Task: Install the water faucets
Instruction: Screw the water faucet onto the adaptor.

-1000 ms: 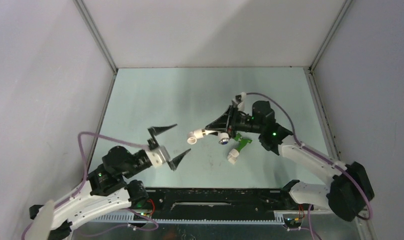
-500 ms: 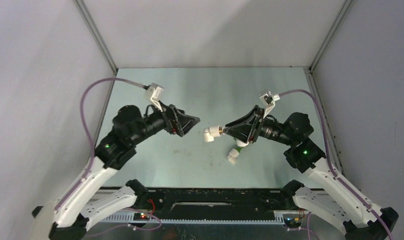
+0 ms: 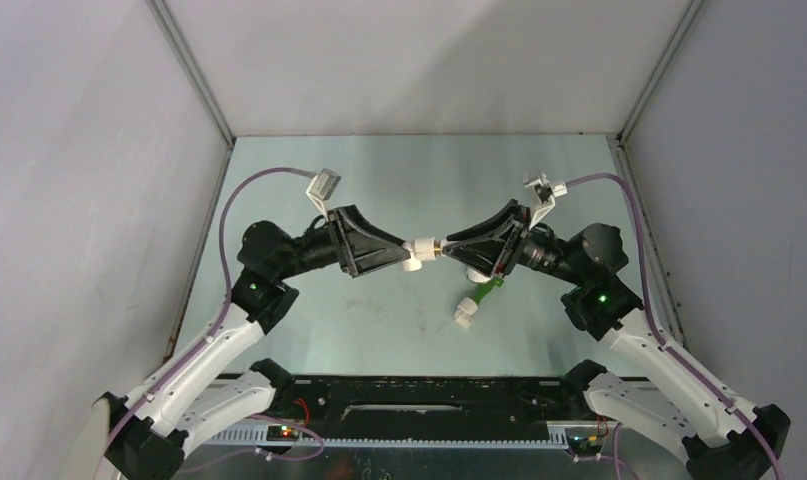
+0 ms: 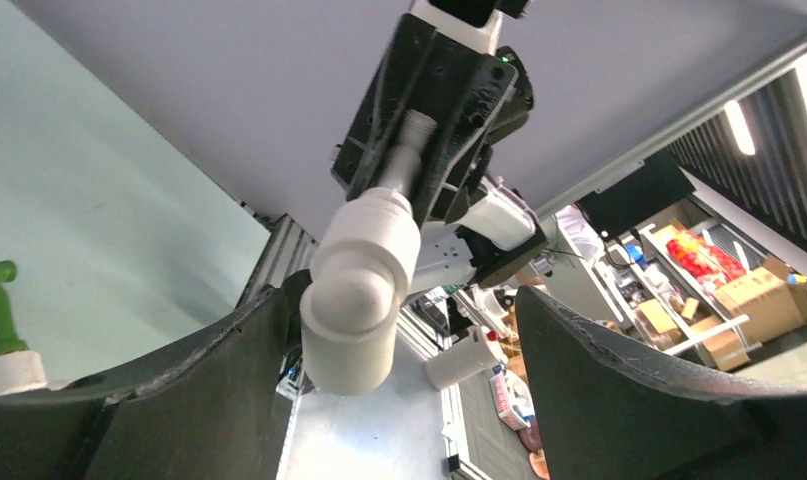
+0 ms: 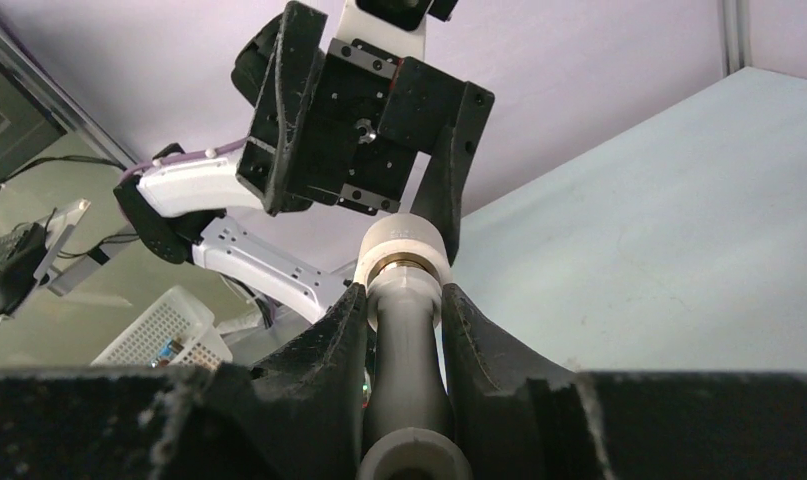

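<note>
In the top external view, the left end effector (image 3: 403,256) is seen brought up to the white elbow fitting (image 3: 417,249). Half a second ago it was held well apart from the fitting, and a second ago it was a little lower than now. The fitting is carried on the threaded end of the white faucet (image 5: 404,345), which is clamped by its grey stem in the right end effector (image 3: 449,250) and held in the air between the two arms, above the worktop (image 3: 379,180). In the left wrist view the left arm's fingers (image 4: 179,380) are shown spread wide, with the fitting between them and close to one; nothing is gripped by them yet. Bare thread (image 4: 411,135) is seen beyond the fitting, so the joint is judged not fully screwed home. The approach is judged complete, and a closing on the fitting is called for next, so that the parts can be turned against each other. The green faucet (image 3: 489,288) is left lying on the worktop, with a white fitting (image 3: 466,315) at its end.
</note>
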